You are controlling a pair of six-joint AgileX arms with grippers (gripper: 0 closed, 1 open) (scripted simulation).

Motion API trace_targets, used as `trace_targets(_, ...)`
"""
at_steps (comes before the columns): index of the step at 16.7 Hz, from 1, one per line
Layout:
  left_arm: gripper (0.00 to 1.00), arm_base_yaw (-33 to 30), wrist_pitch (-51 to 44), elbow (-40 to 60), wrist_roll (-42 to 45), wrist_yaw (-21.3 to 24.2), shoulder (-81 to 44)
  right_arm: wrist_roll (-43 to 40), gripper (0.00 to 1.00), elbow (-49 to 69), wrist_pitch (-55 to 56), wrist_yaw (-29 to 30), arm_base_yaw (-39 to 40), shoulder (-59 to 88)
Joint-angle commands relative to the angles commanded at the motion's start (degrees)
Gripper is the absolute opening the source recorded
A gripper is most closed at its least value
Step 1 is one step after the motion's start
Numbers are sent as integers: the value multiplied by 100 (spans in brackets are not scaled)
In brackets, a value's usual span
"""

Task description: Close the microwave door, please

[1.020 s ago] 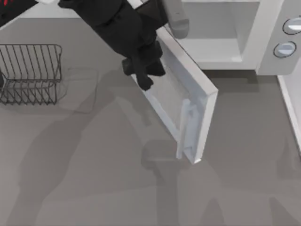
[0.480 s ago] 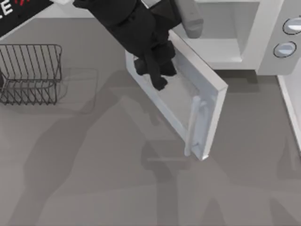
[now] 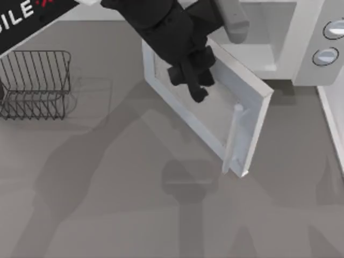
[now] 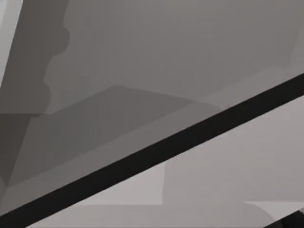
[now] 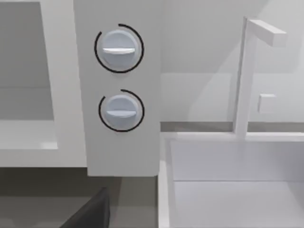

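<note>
Left gripper presses the white, grey-windowed microwave door, finger state unclear; it may slide off toward the handle.

You are viewing the white microwave door, grey-windowed, standing partly open, its bar handle lying along the free edge.

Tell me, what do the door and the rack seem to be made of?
The door: likely smooth white plastic or painted metal, matte frame; its window looks like greyish translucent glass or plastic. The rack: thin dark wire, probably metal, seen as an open grid of rods.
</note>
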State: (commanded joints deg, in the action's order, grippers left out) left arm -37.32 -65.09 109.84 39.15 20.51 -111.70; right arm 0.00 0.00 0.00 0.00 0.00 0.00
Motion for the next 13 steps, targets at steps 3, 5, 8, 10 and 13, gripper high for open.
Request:
trace_targets(3, 0, 24, -9, -27, 1, 10, 20, 0, 100, 0, 0, 0, 0, 0)
trace_targets(5, 0, -10, -85, -52, -43, 28, -30, 0, 100, 0, 0, 0, 0, 0)
trace_targets(8, 0, -79, -243, -84, -161, 51, -211, 0, 100, 0, 0, 0, 0, 0)
trace_targets(10, 0, -133, -296, -42, -233, 42, -327, 0, 100, 0, 0, 0, 0, 0)
trace_targets(13, 0, -204, -178, 197, -244, -24, -313, 0, 100, 0, 0, 0, 0, 0)
